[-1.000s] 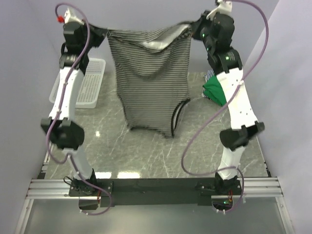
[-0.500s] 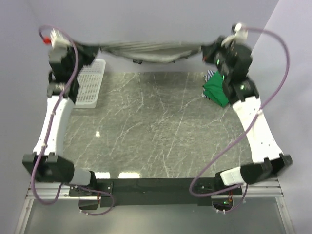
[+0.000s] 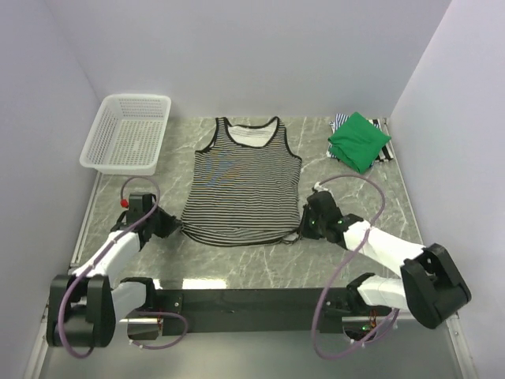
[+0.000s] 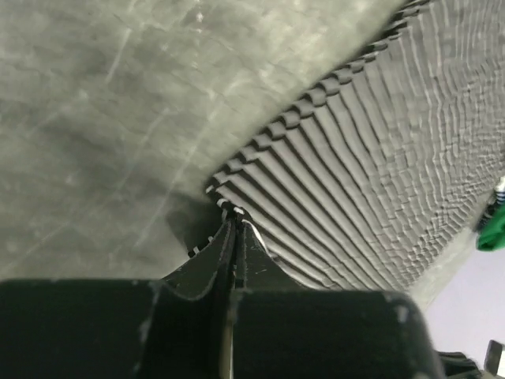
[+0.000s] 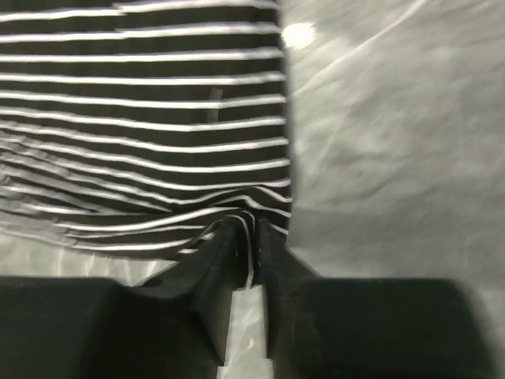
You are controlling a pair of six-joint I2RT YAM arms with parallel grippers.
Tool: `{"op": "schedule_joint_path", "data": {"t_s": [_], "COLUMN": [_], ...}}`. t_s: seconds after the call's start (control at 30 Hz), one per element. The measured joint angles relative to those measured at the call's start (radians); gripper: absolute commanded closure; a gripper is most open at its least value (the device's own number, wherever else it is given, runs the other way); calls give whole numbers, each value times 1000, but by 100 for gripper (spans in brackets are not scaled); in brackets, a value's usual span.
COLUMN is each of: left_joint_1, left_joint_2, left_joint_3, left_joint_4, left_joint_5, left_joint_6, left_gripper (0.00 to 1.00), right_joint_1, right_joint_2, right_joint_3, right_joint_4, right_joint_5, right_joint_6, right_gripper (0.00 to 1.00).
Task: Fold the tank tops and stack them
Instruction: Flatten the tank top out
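The black-and-white striped tank top (image 3: pixel 245 181) lies spread flat in the middle of the table, neck toward the far wall. My left gripper (image 3: pixel 178 227) is shut on its near left hem corner (image 4: pixel 233 207). My right gripper (image 3: pixel 302 227) is shut on its near right hem corner (image 5: pixel 251 225). Both grippers sit low at the table. The folded bright green tank top (image 3: pixel 359 140) lies at the far right on top of the finely blue-and-white striped tank top (image 3: pixel 340 122), which is mostly hidden.
A white plastic mesh basket (image 3: pixel 126 134) stands at the far left corner. Walls close in the table on the left, back and right. The arms' mounting rail (image 3: pixel 252 302) runs along the near edge.
Both grippers swung the striped tank top from hanging high at the back down and toward the near edge, laying it flat on the table. Both arms are now low and drawn back.
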Motion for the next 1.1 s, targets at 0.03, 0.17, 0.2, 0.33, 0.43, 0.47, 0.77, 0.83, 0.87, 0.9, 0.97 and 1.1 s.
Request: {"op": "schedule_joint_path", "data": {"t_s": [0.03, 0.17, 0.2, 0.33, 0.43, 0.47, 0.77, 0.83, 0.87, 0.9, 0.97, 1.1], "left_joint_1": [0, 2, 6, 23, 41, 44, -154, -222, -237, -246, -249, -246], "left_joint_2": [-24, -105, -118, -147, -174, -179, -8, 65, 89, 115, 171, 281], "left_joint_3": [-2, 42, 66, 174, 241, 257, 310, 301, 293, 286, 274, 270], "left_joint_4": [-12, -71, -95, -170, -213, -222, -121, -90, -77, -66, -52, -36], "left_joint_5": [0, -19, -26, -50, -72, -72, -56, -59, -61, -67, -85, -143], "left_joint_6": [2, 19, 30, 65, 90, 97, 103, 84, 76, 65, 47, 24], "left_gripper": [89, 64, 59, 47, 50, 53, 69, 70, 70, 70, 69, 68], "right_joint_1": [27, 111, 125, 155, 158, 158, 195, 221, 239, 260, 309, 413], "right_joint_2": [-23, -155, -195, -320, -367, -370, -97, -52, -38, -29, -23, 7], "right_joint_3": [-9, -8, -6, 17, 34, 34, 23, 20, 18, 15, 11, 14], "right_joint_4": [-9, -54, -68, -171, -227, -235, -182, -173, -171, -171, -175, -187], "right_joint_5": [6, 33, 40, 74, 104, 114, 134, 143, 148, 153, 173, 220], "right_joint_6": [13, 50, 55, 56, 57, 57, 126, 147, 161, 173, 201, 256], "right_gripper": [69, 55, 54, 48, 48, 49, 58, 60, 60, 61, 62, 64]}}
